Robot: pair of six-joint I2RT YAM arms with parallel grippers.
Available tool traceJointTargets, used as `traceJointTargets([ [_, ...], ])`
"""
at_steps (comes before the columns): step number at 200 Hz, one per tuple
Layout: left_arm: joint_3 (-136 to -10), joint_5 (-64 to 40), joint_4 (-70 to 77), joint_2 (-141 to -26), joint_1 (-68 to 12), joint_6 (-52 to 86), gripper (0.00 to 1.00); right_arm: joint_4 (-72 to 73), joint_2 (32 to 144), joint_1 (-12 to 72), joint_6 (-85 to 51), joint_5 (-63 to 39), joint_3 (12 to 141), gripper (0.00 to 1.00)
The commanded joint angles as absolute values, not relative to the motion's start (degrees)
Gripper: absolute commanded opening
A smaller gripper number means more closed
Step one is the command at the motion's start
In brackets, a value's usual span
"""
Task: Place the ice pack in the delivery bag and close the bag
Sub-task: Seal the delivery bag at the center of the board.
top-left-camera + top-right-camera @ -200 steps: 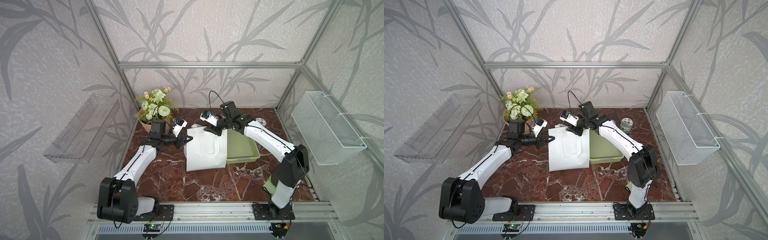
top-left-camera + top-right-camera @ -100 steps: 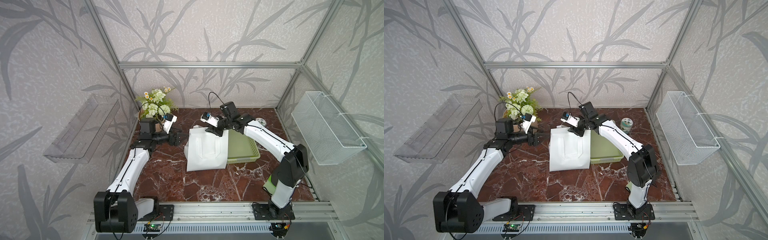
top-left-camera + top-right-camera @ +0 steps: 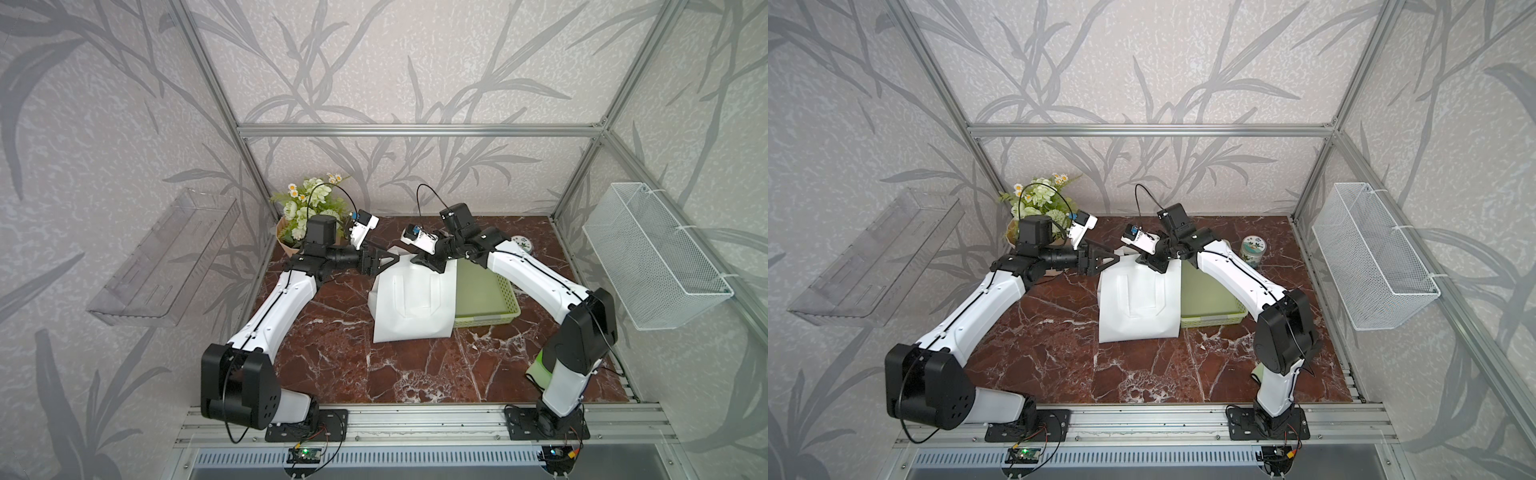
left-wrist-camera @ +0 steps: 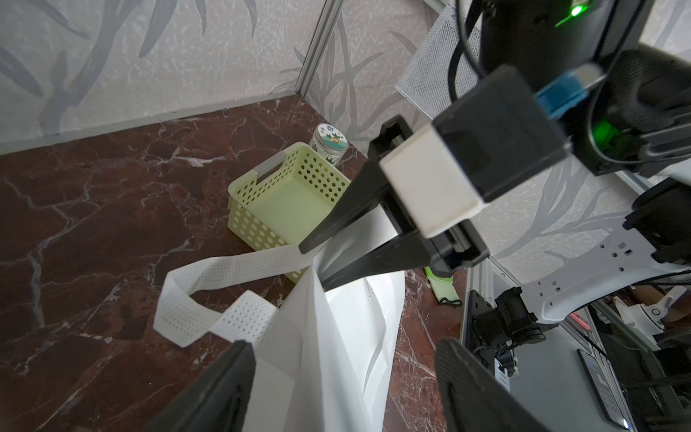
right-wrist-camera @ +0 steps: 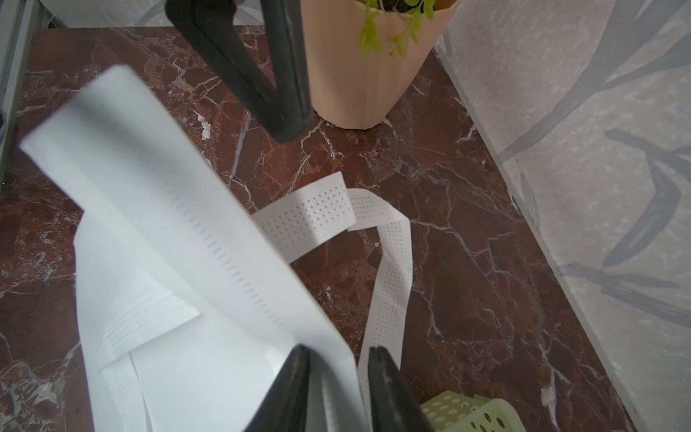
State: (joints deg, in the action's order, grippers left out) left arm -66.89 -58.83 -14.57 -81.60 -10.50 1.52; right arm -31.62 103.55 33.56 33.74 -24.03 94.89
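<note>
The white delivery bag (image 3: 409, 301) (image 3: 1138, 305) stands mid-table, one loop handle (image 5: 310, 220) drooping behind it, the other lying against its front. My right gripper (image 3: 424, 266) (image 5: 338, 389) is shut on the bag's top edge, holding it up. At the bag's upper left corner my left gripper (image 3: 390, 262) (image 4: 344, 389) stands wide open, with the bag's edge (image 4: 329, 355) between its spread fingers. A flat green thing (image 3: 539, 365) (image 4: 439, 286) lies by the right arm's base. I cannot tell whether it is the ice pack.
A pale green perforated basket (image 3: 488, 291) sits just to the right of the bag, and a small jar (image 3: 522, 244) stands beyond it. A potted flower bunch (image 3: 309, 208) is at the back left. A wire basket (image 3: 652, 257) and a clear shelf (image 3: 166, 257) hang on the side walls.
My left gripper let go of the bag's edge, opened and drew back toward the flowers, then came back to the bag's corner with its jaws open. The right gripper kept its hold.
</note>
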Motion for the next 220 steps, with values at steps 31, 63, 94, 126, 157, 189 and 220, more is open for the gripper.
traceJointTargets([
  [31,-66.32,-59.48,-20.94,-81.78,-11.09,-5.09,0.43,-33.38,102.71,33.97,33.57,-23.68,96.46,0.31],
  [63,-65.61,-60.23,-22.53,-81.92,-11.03,-7.67,0.11,-36.13,100.94,33.97,34.0,-25.87,97.77,0.38],
  [94,-64.32,-60.22,-23.08,-80.25,-10.99,-11.84,0.0,-42.3,98.9,33.21,35.58,-27.29,99.07,0.51],
  [126,-61.56,-59.41,-19.84,-77.18,-10.81,-15.86,0.0,-50.2,97.91,31.58,37.14,-30.75,99.21,0.59],
  [157,-59.71,-60.12,-16.95,-74.66,-10.76,-18.84,0.0,-54.89,97.91,30.21,38.38,-31.23,98.27,0.59],
  [189,-59.59,-61.42,-17.01,-73.8,-10.04,-21.31,0.0,-61.04,98.51,28.71,40.67,-31.21,100.15,0.42],
  [220,-58.62,-61.48,-15.24,-72.4,-8.59,-21.87,0.0,-67.59,98.54,28.01,43.62,-29.52,101.75,0.2],
])
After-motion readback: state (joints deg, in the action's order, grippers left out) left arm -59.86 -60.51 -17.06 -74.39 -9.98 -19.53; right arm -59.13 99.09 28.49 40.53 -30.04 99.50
